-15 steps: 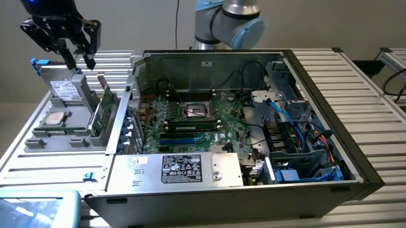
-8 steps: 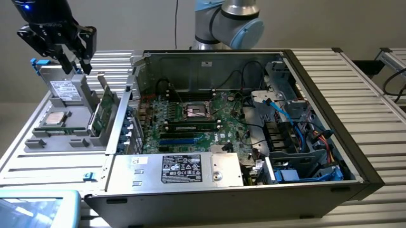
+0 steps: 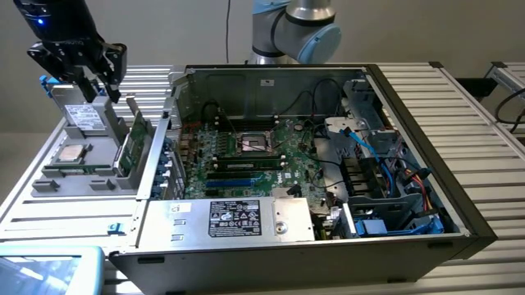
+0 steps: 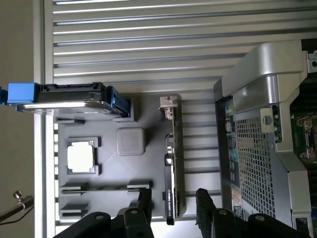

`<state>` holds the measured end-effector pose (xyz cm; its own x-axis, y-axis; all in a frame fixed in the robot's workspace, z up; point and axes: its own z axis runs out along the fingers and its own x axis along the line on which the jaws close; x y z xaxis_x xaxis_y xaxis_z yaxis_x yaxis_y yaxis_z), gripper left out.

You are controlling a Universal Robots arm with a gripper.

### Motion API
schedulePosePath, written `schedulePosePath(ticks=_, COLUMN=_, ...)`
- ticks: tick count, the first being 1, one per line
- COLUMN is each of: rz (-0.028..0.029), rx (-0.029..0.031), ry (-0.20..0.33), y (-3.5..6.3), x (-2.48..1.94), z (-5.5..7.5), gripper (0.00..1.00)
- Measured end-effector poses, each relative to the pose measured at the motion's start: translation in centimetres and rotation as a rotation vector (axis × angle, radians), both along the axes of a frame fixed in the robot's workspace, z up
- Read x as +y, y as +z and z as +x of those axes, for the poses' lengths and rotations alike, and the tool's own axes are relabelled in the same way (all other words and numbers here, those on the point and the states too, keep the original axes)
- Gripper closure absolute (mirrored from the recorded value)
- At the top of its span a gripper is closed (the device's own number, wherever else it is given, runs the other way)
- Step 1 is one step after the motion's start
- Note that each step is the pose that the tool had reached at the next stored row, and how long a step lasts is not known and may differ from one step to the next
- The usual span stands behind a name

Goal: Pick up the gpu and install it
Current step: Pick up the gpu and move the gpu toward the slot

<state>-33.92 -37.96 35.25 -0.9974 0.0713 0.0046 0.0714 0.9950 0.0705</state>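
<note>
Gripper [image 3: 98,91] hangs over the grey parts tray [image 3: 78,179] at the exterior view's left, beside the open PC case [image 3: 271,83]. Fingers spread wide, nothing between them. From the wrist view the gripper [image 4: 173,194] looks down on the gpu [image 4: 171,163], which stands on its long edge in a slot of the tray [image 4: 106,171] and is seen edge-on; one finger lies to either side of its line, both apart from it. In the exterior view the gpu [image 3: 136,142] is the green card upright along the side of the tray nearest the case. Silver bracket [image 4: 168,105] sits at the end away from the fingers. Judgement: card is light and stiff, but thin and fragile, being bare board with small components. Best hold looks like a pinch across the two flat faces at the upper edge, near mid-length so the card does not swing. Faces are smooth and could slip, so a moderate squeeze, square to the board. Card not yet lifted from its slot
</note>
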Motion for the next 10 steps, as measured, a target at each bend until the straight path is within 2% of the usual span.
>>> schedulePosePath(ticks=6, rz=0.005, rx=0.0, ry=0.0, y=-1.09, x=-0.2, z=-0.2, gripper=0.51)
schedulePosePath(ticks=10, rz=0.006, rx=-0.0001, ry=0.0, y=-1.2, x=-0.21, z=-0.2, gripper=0.51)
